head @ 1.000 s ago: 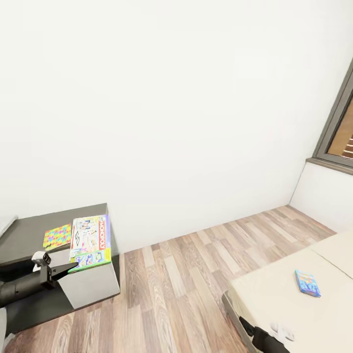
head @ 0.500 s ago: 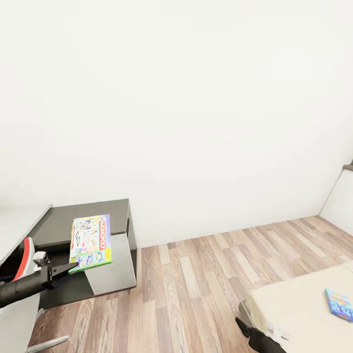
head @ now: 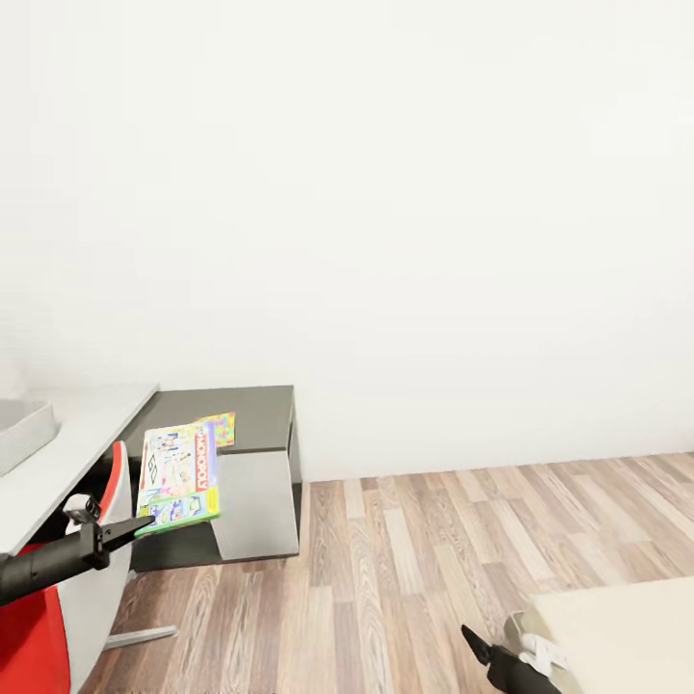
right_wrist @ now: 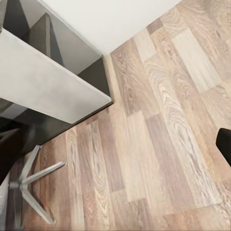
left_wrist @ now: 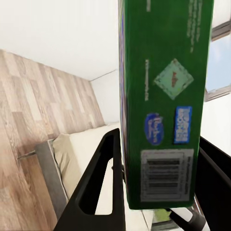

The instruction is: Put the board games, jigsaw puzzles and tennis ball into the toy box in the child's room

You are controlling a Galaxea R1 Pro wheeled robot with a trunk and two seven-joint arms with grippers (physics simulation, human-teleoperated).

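My left gripper (head: 135, 527) is shut on the near edge of the long white-green board game (head: 177, 476), which it holds level in the air in front of the table. In the left wrist view the game's green side with a barcode (left_wrist: 166, 101) stands between the two black fingers (left_wrist: 103, 178). Behind the game, a corner of a jigsaw puzzle (head: 221, 428) lies on the table's dark grey top (head: 246, 407). The pale grey toy box (head: 19, 431) sits on the pale top (head: 82, 429) at the far left. The tip of my right gripper (head: 475, 643) hangs low over the floor.
A red and grey chair (head: 67, 578) with a metal star base (right_wrist: 29, 185) stands close to my left arm, in front of the table. Its white slanted panel (head: 253, 506) reaches the wood-plank floor (head: 424, 559). A corner of the bed (head: 627, 631) sits at lower right.
The camera has swung left: the bed and the blue game on it slid out to the right, while the pale top and toy box came in. The left gripper still holds the game.
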